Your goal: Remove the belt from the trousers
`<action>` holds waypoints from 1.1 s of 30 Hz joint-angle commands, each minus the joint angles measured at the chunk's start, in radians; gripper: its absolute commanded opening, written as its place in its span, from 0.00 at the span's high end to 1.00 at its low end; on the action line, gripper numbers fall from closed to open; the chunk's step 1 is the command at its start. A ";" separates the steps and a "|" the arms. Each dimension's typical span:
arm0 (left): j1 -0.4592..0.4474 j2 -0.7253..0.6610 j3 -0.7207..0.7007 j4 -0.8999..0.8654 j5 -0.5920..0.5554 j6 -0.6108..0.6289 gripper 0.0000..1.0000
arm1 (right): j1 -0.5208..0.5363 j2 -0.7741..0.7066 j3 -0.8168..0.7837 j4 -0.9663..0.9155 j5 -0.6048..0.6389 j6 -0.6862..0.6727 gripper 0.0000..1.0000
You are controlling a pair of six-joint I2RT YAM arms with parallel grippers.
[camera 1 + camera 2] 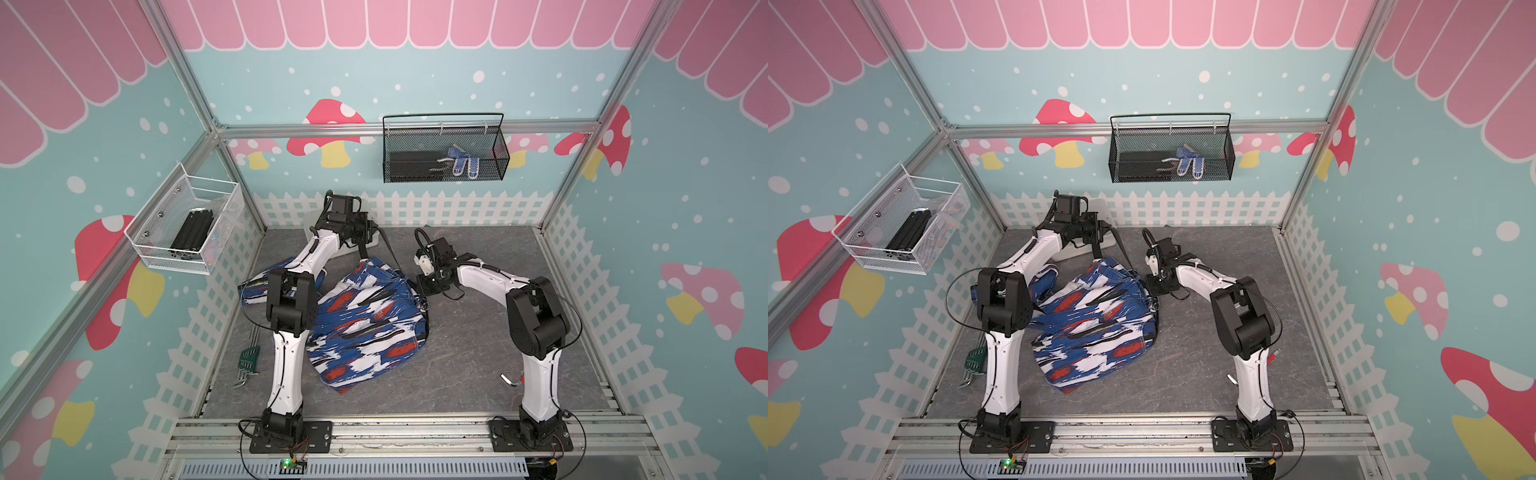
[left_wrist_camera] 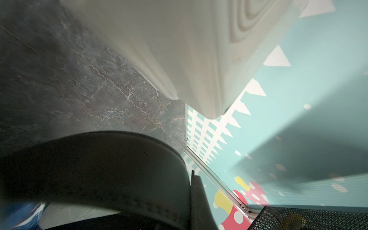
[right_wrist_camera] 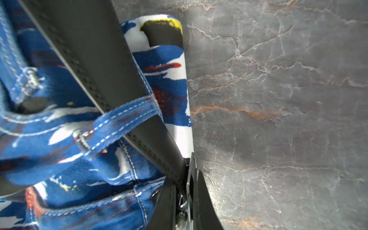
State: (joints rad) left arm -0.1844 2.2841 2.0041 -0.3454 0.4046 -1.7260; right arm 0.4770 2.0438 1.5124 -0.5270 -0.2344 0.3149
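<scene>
Grey marbled table (image 1: pixel 478 353), mushroom walls (image 1: pixel 415 83); trousers (image 1: pixel 365 324) at eight o'clock of the right gripper (image 1: pixel 423 291). Only its wrist view shows a belt loop (image 3: pixel 123 119). It and the left gripper (image 1: pixel 363 248) clamp the belt (image 1: pixel 388 248).

Soft, even light filled both top views; shadows were faint. In the left wrist view the belt (image 2: pixel 103 171) was a dark blur at lower left.

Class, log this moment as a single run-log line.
left claw: shut on belt | right claw: shut at trousers waistband | belt: threaded through loop | task: unfinished
</scene>
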 commanded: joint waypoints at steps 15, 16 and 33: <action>-0.053 -0.213 -0.293 -0.041 0.067 0.522 0.01 | -0.014 0.072 -0.029 -0.309 0.031 -0.003 1.00; -0.071 -0.221 -0.293 -0.099 0.043 0.578 0.01 | -0.015 0.072 -0.027 -0.306 0.028 -0.002 1.00; -0.302 -0.050 -0.225 -0.293 -0.223 0.819 0.42 | -0.012 0.078 -0.006 -0.296 -0.013 -0.017 1.00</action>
State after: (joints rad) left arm -0.4881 2.2051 1.7454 -0.5655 0.2481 -0.9569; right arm 0.4580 2.0586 1.5452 -0.7074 -0.2783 0.3180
